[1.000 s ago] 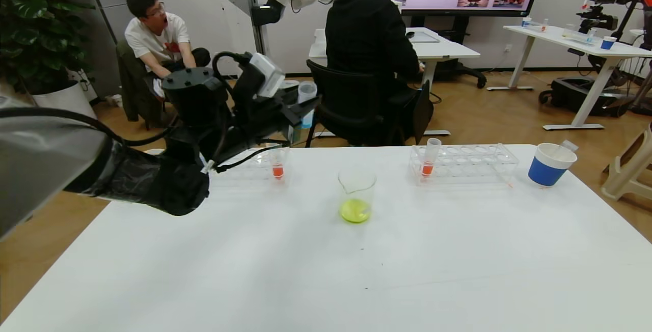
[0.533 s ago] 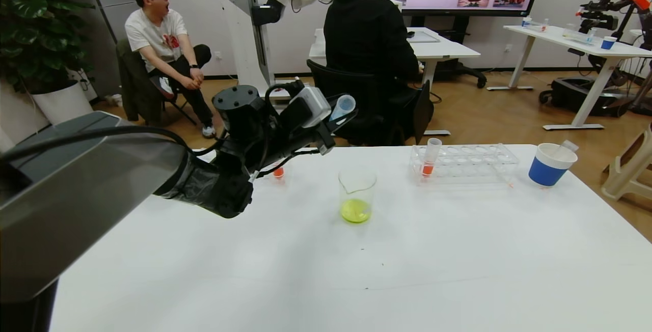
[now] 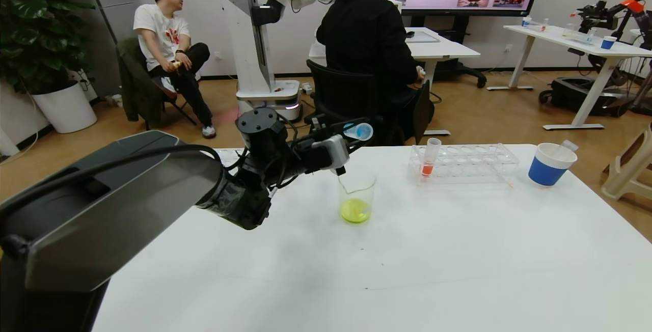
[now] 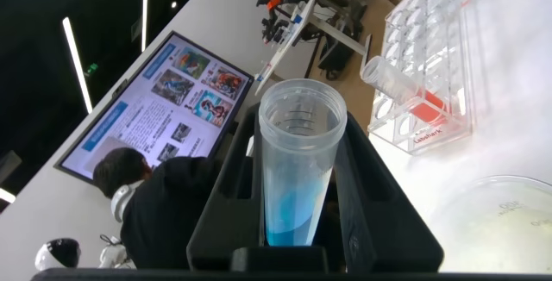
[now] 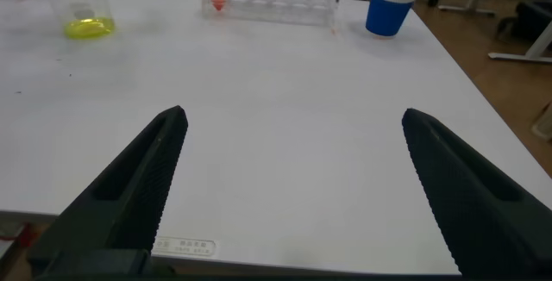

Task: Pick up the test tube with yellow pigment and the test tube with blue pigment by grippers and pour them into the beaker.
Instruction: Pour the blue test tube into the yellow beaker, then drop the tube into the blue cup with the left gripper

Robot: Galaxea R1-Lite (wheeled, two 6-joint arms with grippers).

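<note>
The left gripper (image 3: 351,136) is clamped on the test tube with blue pigment (image 4: 296,167), holding it tipped over just above the beaker (image 3: 356,195), mouth toward the rack side. The black fingers (image 4: 366,196) hide the tube's lower sides; light-blue liquid pools low inside its clear wall. The beaker stands on the white table (image 3: 458,250) with yellow-green liquid at its bottom. The right gripper (image 5: 293,186) hangs wide open over the near table, holding nothing, outside the head view.
</note>
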